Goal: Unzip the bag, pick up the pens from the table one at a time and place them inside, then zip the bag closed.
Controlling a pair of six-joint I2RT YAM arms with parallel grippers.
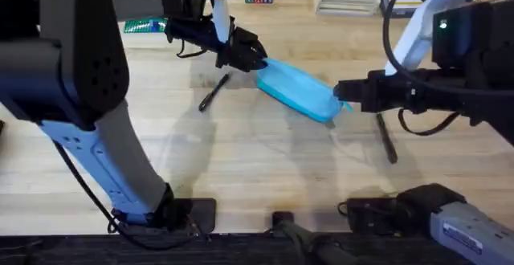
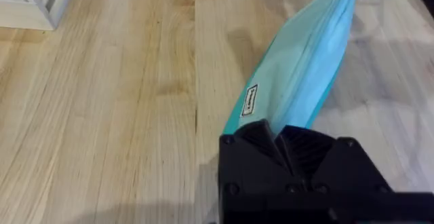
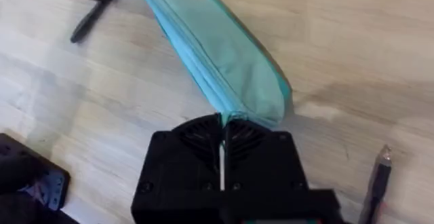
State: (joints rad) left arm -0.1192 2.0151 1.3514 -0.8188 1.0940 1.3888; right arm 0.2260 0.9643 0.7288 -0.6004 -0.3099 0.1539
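- The bag [image 1: 297, 89] lies on the counter [image 1: 257, 161], running diagonally from upper left to lower right in the overhead view, with one arm at each end.
- The left end effector [image 1: 255, 59] is at the bag's far end; in the left wrist view [image 2: 285, 137] its fingers [image 2: 261, 134] are pressed together on the tip of the blue fabric, close to a small label sewn on the side.
- The right end effector [image 1: 344, 96] is at the bag's near end; in the right wrist view [image 3: 222, 125] its fingers [image 3: 196, 132] are pressed together, pinching the pouch at the zipper end. Whether the pull tab itself sits between them is hard to tell, as the fingers cover that spot.
- The zipper seam along the top of the bag [image 3: 217, 54] looks closed along the length that shows.
- One pen [image 1: 214, 92] lies on the counter just left of the bag, apart from it.
- A second pen [image 1: 387, 139] lies under the right arm, near the bag's lower end but not touching it.
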